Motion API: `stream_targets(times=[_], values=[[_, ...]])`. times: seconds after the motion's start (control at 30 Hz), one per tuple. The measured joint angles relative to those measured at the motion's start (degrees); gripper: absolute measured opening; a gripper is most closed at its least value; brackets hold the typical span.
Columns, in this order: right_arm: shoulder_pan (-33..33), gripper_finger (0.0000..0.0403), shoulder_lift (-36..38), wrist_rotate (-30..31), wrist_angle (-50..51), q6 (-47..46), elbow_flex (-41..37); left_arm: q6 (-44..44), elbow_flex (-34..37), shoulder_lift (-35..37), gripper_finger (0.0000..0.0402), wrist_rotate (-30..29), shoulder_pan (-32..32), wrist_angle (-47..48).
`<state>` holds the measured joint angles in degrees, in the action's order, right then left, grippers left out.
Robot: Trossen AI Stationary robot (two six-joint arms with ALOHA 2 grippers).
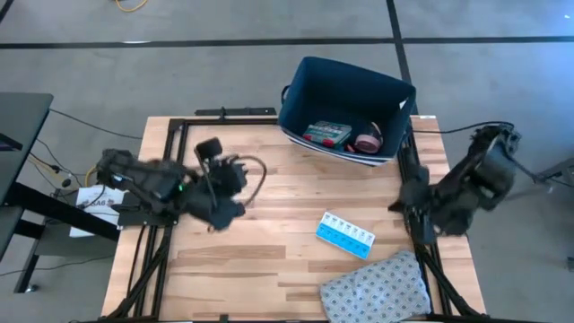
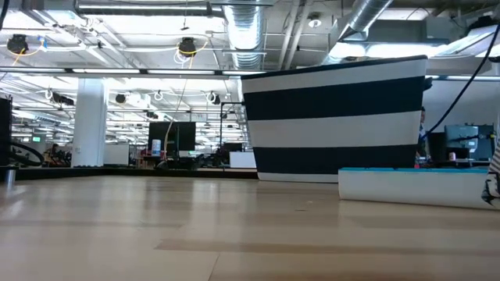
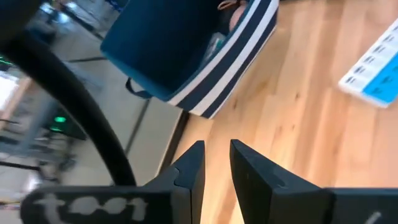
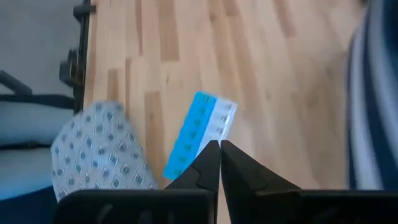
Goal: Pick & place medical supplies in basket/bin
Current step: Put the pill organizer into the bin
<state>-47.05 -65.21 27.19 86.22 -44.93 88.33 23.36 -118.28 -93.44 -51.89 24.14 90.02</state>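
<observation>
The dark navy bin (image 1: 345, 99) stands at the table's far edge; its outer wall is striped white (image 2: 336, 117). Inside it lie a green-red flat box (image 1: 326, 135) and a pink round roll (image 1: 368, 141). The light-blue pill organiser (image 1: 345, 235) lies flat on the wood, also in the right wrist view (image 4: 199, 134). My left gripper (image 1: 238, 175) hovers over the table's left half, fingers a narrow gap apart (image 3: 216, 155). My right gripper (image 1: 401, 205) is shut (image 4: 219, 148) near the right edge, above the organiser's far-right side. The other supplies are out of view.
A grey patterned cloth (image 1: 377, 287) lies at the near right corner, beside the organiser. Black frame rails run along the left and right table edges. Bare wood spreads across the middle and near left.
</observation>
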Motion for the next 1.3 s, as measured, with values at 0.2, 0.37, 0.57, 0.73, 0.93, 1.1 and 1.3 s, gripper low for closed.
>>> stream_targets(times=[0.2, 0.37, 0.57, 0.73, 0.93, 1.1, 1.3], values=[[-8.4, 0.0004, 3.6, 7.4, -13.8, -9.7, -18.8, 12.0, 15.1, 1.5, 0.0066, -2.1, 2.3, -2.9], [-12.6, 0.0004, 2.7, 12.0, -26.7, -14.1, -32.0, 13.7, 28.2, 1.4, 0.0066, 1.3, 3.2, -15.7], [-10.3, 0.0004, -2.4, 11.3, -30.7, -26.6, -42.7, 2.5, 42.5, 1.4, 0.0066, 7.0, 2.8, -46.5], [-7.0, 0.0004, -7.2, 3.6, -33.9, -32.2, -47.2, -2.7, 49.3, 1.3, 0.0066, 14.3, 1.8, -64.2], [-2.7, 0.0003, -14.3, -6.7, -43.4, -30.1, -49.2, -2.6, 51.1, 1.3, 0.0066, 14.5, 1.4, -67.3], [1.1, 0.0003, -17.9, -6.0, -52.3, -24.7, -48.9, -2.3, 51.0, 1.3, 0.0066, 14.6, 1.5, -67.7], [7.6, 0.0003, -18.7, -7.1, -68.7, -14.5, -49.4, -1.6, 51.1, 1.3, 0.0066, 14.6, 1.5, -67.7]])
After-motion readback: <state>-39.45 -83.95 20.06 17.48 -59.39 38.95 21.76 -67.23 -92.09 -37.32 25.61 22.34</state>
